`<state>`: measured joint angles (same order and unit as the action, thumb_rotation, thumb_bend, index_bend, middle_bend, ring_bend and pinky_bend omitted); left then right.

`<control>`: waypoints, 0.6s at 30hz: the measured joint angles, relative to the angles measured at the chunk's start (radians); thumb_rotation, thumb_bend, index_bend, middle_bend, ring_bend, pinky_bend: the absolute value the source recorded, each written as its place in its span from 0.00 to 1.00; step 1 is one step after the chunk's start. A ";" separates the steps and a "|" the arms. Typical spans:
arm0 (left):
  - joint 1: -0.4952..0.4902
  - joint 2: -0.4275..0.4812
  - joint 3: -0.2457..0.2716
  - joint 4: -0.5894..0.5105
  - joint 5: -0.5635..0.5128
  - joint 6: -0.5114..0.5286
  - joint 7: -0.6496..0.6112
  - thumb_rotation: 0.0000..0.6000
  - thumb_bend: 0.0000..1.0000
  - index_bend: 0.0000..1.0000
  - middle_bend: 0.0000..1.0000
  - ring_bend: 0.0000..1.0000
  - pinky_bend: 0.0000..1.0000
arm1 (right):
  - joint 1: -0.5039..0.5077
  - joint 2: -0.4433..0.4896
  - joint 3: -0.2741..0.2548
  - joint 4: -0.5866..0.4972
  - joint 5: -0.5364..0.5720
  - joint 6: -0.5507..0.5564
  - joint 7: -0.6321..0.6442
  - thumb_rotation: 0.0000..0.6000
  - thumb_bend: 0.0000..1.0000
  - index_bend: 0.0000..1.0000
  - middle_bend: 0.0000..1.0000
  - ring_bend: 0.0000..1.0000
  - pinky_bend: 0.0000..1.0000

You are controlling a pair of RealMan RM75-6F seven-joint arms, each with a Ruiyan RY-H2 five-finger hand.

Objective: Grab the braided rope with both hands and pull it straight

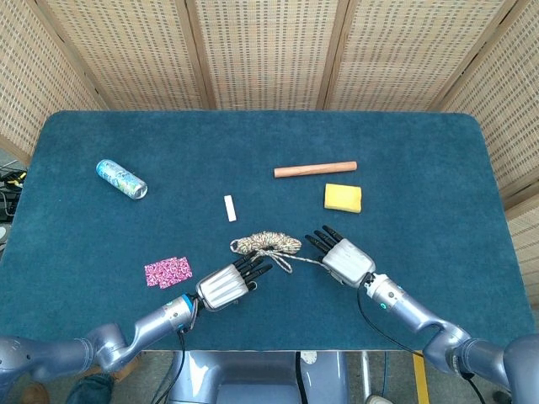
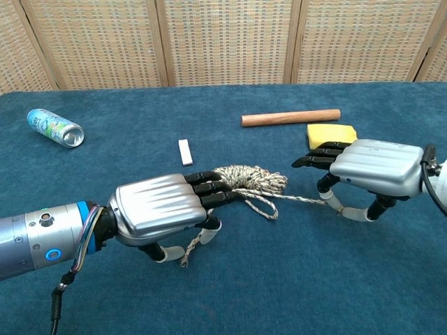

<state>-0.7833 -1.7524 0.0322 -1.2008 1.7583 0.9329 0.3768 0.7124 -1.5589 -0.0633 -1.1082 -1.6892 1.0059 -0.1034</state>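
The braided rope [image 2: 253, 179] lies bunched in a loose coil at the centre of the chest view, low centre in the head view [image 1: 268, 244], on the blue table [image 1: 404, 143]. One strand runs right from the coil to my right hand; another trails down-left under my left hand.

My left hand [image 2: 162, 211] sits lower left of centre in the chest view, palm down over the trailing strand, dark fingers [image 2: 213, 187] stretched flat toward the coil and touching its near edge. The strand passes under the palm beside the thumb; I cannot tell whether it is actually pinched. In the head view the same hand [image 1: 226, 284] sits just below-left of the coil.

My right hand [image 2: 370, 169] is at the right edge of the chest view, palm down, fingers extended forward. The strand ends under it by the thumb and looks pinched there, drawn fairly taut from the coil. Head view shows it [image 1: 346, 260] just right of the coil.

Further out: white stick [image 1: 230, 208] above the coil, wooden dowel [image 1: 315, 170] and yellow sponge [image 1: 343, 198] upper right, can [image 1: 121, 178] on its side upper left, pink patterned packet [image 1: 168, 271] left of my left hand.
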 measured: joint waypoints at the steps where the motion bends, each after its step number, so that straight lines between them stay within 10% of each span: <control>1: -0.001 -0.003 0.001 0.003 0.000 0.001 0.003 1.00 0.34 0.49 0.00 0.00 0.00 | 0.000 0.000 0.000 0.000 0.000 0.000 -0.001 1.00 0.50 0.64 0.02 0.00 0.00; 18: -0.011 -0.027 0.020 0.034 -0.016 0.009 0.006 1.00 0.35 0.53 0.00 0.00 0.00 | 0.001 -0.006 -0.002 0.005 0.002 0.000 -0.008 1.00 0.50 0.64 0.02 0.00 0.00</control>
<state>-0.7938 -1.7789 0.0519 -1.1664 1.7423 0.9422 0.3833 0.7131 -1.5644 -0.0648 -1.1035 -1.6869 1.0063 -0.1115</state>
